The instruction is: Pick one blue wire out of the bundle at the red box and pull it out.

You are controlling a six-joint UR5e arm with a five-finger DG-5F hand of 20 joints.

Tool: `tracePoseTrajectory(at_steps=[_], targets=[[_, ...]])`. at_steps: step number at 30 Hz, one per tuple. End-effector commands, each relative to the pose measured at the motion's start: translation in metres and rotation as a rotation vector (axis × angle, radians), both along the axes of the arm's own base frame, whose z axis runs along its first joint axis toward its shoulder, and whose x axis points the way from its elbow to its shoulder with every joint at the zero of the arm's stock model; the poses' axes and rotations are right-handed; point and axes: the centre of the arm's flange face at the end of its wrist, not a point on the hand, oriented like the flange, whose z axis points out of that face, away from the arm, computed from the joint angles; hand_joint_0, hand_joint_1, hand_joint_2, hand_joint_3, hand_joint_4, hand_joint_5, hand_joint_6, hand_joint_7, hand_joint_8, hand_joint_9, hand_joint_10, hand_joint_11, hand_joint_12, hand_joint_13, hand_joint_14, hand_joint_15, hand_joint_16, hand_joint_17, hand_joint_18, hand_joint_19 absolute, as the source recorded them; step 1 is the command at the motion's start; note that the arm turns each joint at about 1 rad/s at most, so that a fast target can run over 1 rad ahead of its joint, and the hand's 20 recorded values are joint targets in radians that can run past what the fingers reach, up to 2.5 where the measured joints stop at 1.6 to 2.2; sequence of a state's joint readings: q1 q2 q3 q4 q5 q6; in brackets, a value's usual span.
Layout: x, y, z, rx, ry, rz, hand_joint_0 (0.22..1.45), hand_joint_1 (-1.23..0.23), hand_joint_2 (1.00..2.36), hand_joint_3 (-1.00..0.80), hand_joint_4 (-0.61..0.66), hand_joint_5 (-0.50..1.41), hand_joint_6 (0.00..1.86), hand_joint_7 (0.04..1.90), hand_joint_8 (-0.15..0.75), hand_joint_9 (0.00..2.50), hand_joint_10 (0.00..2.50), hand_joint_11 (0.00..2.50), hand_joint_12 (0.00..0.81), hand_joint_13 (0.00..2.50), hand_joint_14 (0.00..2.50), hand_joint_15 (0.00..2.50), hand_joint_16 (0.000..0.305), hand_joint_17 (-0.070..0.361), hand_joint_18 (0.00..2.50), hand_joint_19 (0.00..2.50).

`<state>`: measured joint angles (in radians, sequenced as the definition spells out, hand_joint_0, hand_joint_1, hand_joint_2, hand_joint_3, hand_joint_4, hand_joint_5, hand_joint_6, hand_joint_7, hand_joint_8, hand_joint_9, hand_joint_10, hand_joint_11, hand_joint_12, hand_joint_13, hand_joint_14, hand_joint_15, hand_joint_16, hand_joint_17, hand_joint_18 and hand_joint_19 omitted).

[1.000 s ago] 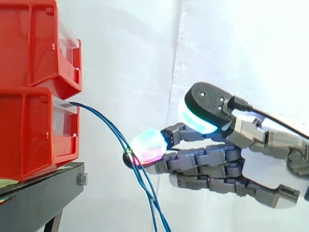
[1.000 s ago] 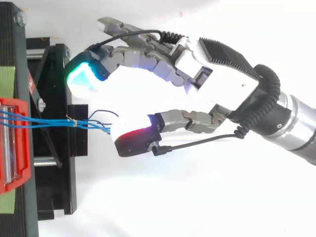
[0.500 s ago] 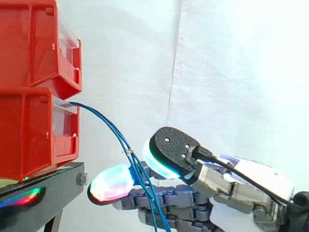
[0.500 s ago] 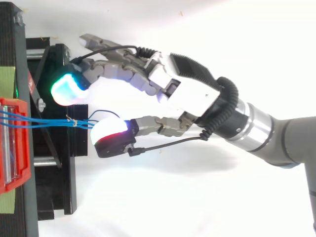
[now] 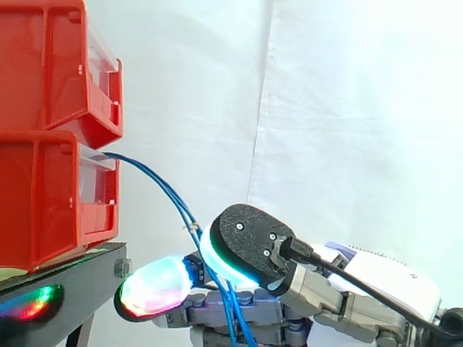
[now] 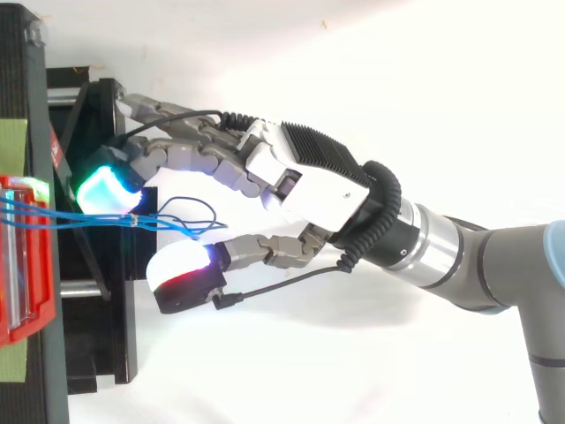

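Note:
Several thin blue wires leave the lower red box as a bundle and sag down to the right, bound by a small tie. My hand reaches in from the right, low beside the black stand. Its fingers are fairly straight and spread. In the top view the bundle runs through the gap between a cyan-glowing fingertip on the far side and the white and red thumb pad on the near side. Nothing is pinched. In the side view the wires pass in front of the fingers.
An upper red bin sits stacked on the lower one. The black stand carries both and juts toward my hand. A white curtain hangs behind, and open room lies right of the bins.
My hand has dropped lower and moved left toward the bins. The fingertip that showed behind the wires at the tie now lies beyond it, with finger and thumb on either side of the bundle.

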<state>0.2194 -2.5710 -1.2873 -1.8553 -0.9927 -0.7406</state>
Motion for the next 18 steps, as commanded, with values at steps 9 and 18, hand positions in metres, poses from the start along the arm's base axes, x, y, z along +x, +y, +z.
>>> tracePoseTrajectory(at_steps=[9,18], targets=[[0.003,0.009,0.007,-0.056,-0.033,0.031,0.51,-0.55,1.0,-0.46,0.35,-0.18,0.5,1.05,0.339,0.48,0.0,0.17,0.419,0.25,0.0,0.06,0.057,0.128,0.31,0.2],[0.005,0.003,0.016,-0.049,-0.092,0.022,0.54,-0.63,1.0,-0.44,0.36,-0.16,0.5,1.11,0.343,0.52,0.0,0.2,0.419,0.33,0.0,0.08,0.056,0.126,0.42,0.23]])
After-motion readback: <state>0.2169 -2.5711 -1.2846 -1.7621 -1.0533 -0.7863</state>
